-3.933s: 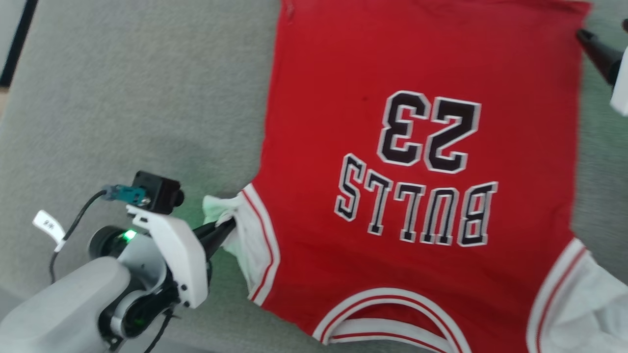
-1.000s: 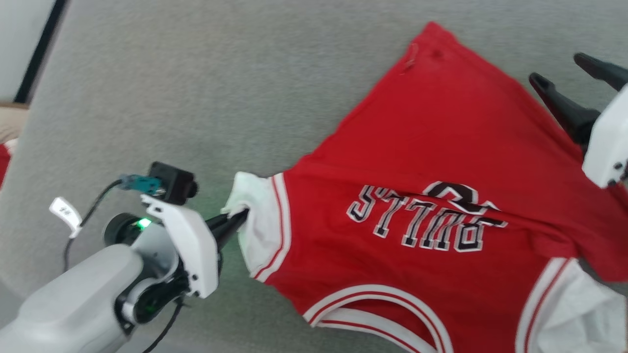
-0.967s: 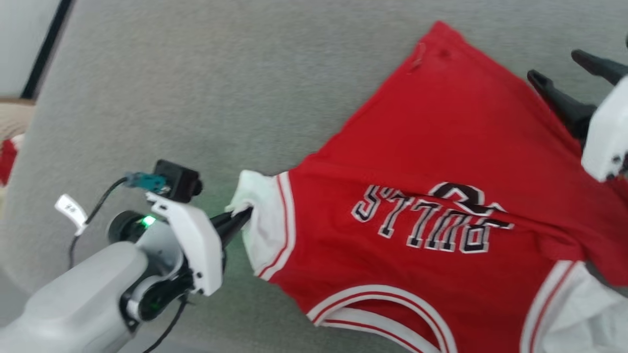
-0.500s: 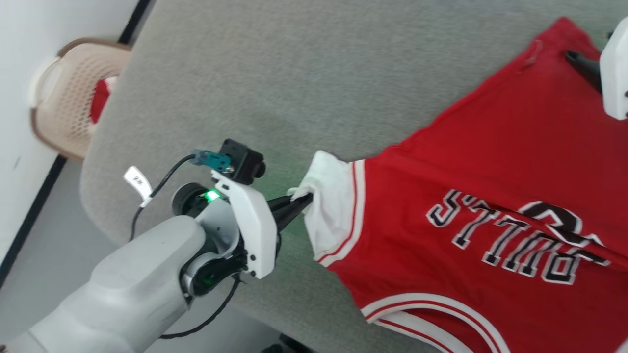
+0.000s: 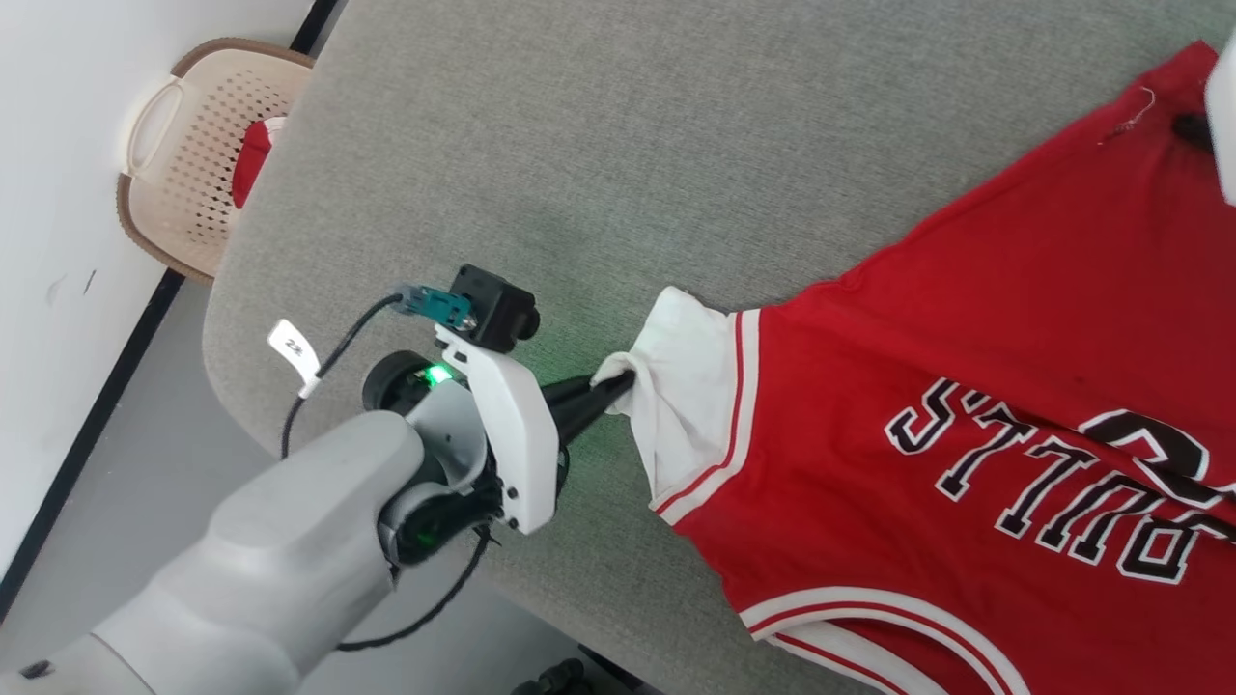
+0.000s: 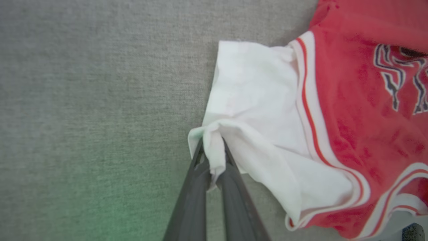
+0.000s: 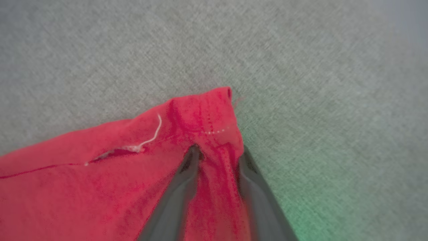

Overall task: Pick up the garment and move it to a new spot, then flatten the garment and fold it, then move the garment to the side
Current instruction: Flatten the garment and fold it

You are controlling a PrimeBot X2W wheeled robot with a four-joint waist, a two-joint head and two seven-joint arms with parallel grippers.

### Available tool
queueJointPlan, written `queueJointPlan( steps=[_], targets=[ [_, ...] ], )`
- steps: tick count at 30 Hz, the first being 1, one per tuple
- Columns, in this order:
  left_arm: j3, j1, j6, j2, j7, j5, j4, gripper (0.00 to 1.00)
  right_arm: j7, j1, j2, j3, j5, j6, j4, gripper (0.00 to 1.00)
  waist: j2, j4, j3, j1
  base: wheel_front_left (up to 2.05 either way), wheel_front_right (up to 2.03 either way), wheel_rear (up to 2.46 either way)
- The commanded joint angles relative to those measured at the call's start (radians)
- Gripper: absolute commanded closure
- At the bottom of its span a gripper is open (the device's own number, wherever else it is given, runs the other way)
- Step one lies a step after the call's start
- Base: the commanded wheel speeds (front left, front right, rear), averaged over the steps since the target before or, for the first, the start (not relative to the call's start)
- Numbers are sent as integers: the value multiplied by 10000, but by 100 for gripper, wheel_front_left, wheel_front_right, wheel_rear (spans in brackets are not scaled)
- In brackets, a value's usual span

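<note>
The right tool astride the red garment's hem corner, on grey upholstery.

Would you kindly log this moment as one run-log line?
left gripper: shut on white sleeve of red-and-white soft jersey T-shirt | right gripper: red hem corner between its jaws, grip unclear | surface: grey fabric tabletop

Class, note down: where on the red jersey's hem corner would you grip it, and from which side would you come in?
Grip the garment at its hem corner, where the stitched edge humps into a ridge. Probably come in low along that edge, a finger each side, as the right gripper stands.
</note>
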Motion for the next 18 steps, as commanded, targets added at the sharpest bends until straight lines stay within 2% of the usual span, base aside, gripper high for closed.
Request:
queueJointPlan(
  steps=[1, 7, 11, 18],
  targets=[
    [-18, -167, 3, 84, 9, -39, 154, 100, 852, 1623, 70, 846, 156, 81, 775, 100, -1, -125, -44, 0, 0, 0, 0],
    [218, -739, 38, 593, 172, 49, 477, 100, -179, 757, -76, 760, 651, 67, 93, 100, -1, -825, -408, 0, 0, 0, 0],
    [359, -1093, 226, 1045, 419, 93, 435, 100, -802, 453, -181, 870, 861, 67, -638, 100, -1, -1310, -687, 0, 0, 0, 0],
    [789, -2199, 758, 2180, 1113, 231, -49, 100, -2219, 306, -691, 1012, 1126, 41, -2279, 100, -1, -2515, -1265, 0, 0, 0, 0]
  ],
)
